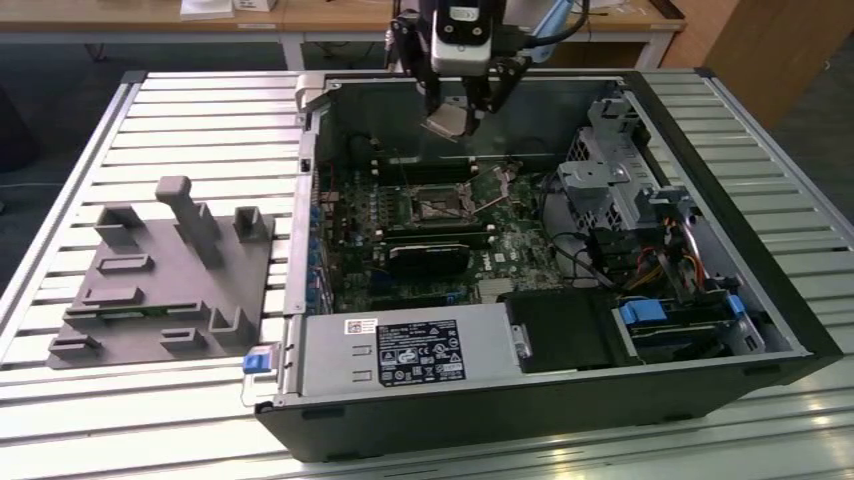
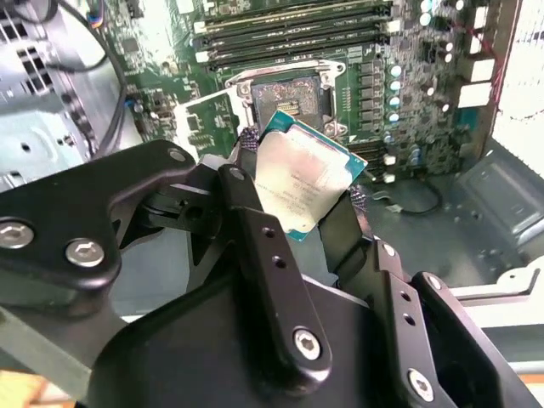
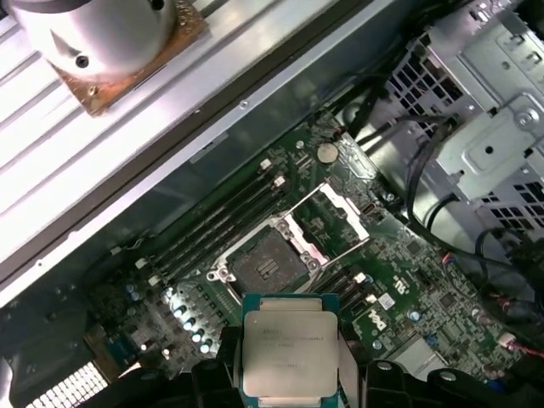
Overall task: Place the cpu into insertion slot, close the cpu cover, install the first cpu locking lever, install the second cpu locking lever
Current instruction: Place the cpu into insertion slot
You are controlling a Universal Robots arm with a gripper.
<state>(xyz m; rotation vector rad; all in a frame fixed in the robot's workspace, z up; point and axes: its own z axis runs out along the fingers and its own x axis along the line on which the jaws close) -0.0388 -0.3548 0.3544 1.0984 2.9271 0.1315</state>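
The black two-fingered gripper (image 1: 454,100) was clenched on the cpu (image 1: 447,122), a small flat square chip with a pale, dull silver-grey metal face and a thin green rim. In the second wrist view the ribbed black fingertips (image 2: 357,202) pressed against opposite edges of the chip (image 2: 302,183), which sat tilted between them. The chip hung in the air above the open black metal computer case (image 1: 534,410), well clear of the green circuit board (image 1: 514,260).

The insertion slot (image 3: 263,263), a square socket with a dark grainy centre and a black-and-silver rim, lay bare on the board. Just beside it the cpu cover (image 3: 304,238), a thin silver plate with a large square window, stood flipped open. The case rested on a slatted pale metal table (image 1: 80,130) next to a matte grey moulded fixture (image 1: 160,280).
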